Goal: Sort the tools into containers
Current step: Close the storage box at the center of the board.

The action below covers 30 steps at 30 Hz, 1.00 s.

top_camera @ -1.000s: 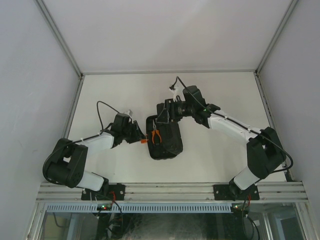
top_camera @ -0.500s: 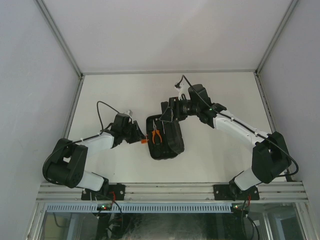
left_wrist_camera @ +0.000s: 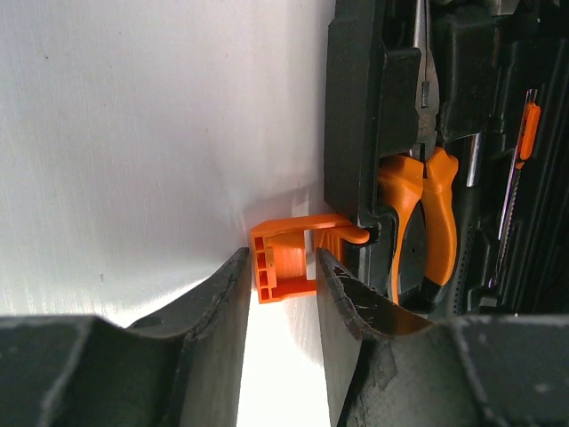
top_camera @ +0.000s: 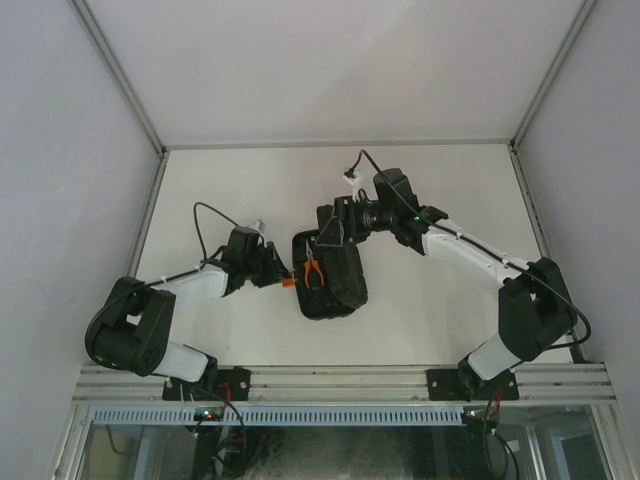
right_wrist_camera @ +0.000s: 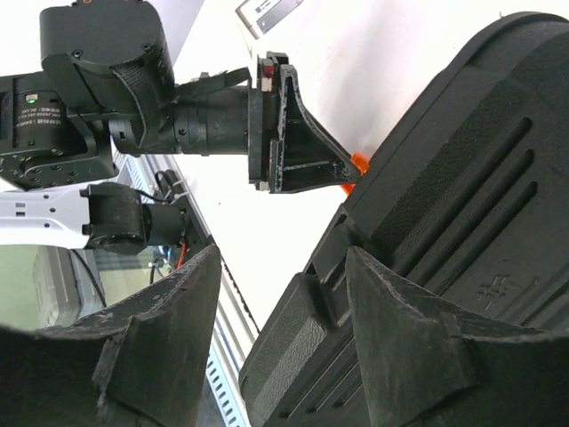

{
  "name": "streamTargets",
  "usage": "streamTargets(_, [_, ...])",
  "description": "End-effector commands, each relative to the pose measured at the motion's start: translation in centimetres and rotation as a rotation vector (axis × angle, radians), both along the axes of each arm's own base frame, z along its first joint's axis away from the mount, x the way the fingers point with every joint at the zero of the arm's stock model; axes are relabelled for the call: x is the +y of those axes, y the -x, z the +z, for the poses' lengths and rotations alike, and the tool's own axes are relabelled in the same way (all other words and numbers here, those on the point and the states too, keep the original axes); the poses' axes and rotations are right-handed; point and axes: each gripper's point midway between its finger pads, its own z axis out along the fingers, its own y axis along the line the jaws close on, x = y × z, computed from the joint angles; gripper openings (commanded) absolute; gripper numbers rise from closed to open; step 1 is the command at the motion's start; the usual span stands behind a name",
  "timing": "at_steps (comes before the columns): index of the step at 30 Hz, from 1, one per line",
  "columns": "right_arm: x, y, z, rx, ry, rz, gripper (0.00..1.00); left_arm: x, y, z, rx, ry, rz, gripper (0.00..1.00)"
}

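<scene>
Now: left pincer (left_wrist_camera: 281,267) clamped on orange plastic latch (left_wrist_camera: 284,262), right pincer (right_wrist_camera: 283,258) spread apart.
Black rounded plastic tool case (top_camera: 335,290) sits mid white bench (top_camera: 420,190), latch on its left edge. Right pincer is at the case's far end, the case edge showing btwn its fingers, no squeeze. Orange-handled steel pliers (left_wrist_camera: 418,205) lie inside the case, just beside the latch.

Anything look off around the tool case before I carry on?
The tool case lid is ajar, pliers showing in the gap; its orange latch sticks out unfastened between the left fingers. No spill or damage visible.
</scene>
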Motion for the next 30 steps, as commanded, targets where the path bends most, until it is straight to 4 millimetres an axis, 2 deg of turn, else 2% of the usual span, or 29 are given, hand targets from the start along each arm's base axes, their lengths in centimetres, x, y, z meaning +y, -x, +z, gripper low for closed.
streamTargets(1, [1.3, 0.5, 2.6, -0.048, -0.068, 0.084, 0.58, -0.1, -0.1, 0.5, 0.001, -0.008, -0.005, 0.40])
streamTargets(6, [1.9, 0.8, 5.5, -0.088, -0.157, 0.133, 0.58, 0.0, -0.1, 0.5, 0.000, -0.012, -0.001, 0.40])
streamTargets(9, [1.3, 0.1, 5.9, -0.119, -0.133, 0.073, 0.58, 0.1, 0.0, 0.5, -0.001, -0.012, 0.001, 0.40])
streamTargets(12, [-0.9, -2.1, 4.3, -0.160, -0.001, -0.089, 0.60, 0.2, 0.1, 0.5, -0.003, -0.015, 0.004, 0.40])
streamTargets(15, [-3.2, -3.0, 2.7, -0.182, 0.083, -0.195, 0.62, 0.3, 0.1, 0.6, -0.006, -0.019, 0.007, 0.40])
streamTargets(20, [-6.1, -3.5, 0.4, -0.211, 0.169, -0.309, 0.83, 0.4, -0.1, 1.1, -0.021, -0.019, 0.012, 0.40])
streamTargets(24, [-6.3, -2.9, -1.8, -0.168, 0.212, -0.300, 0.89, 0.3, -0.3, 1.9, -0.044, -0.008, 0.012, 0.41])
streamTargets(30, [-5.0, -2.2, -4.6, -0.100, 0.234, -0.259, 0.91, 0.3, -0.7, 4.1, -0.103, 0.010, 0.018, 0.46])
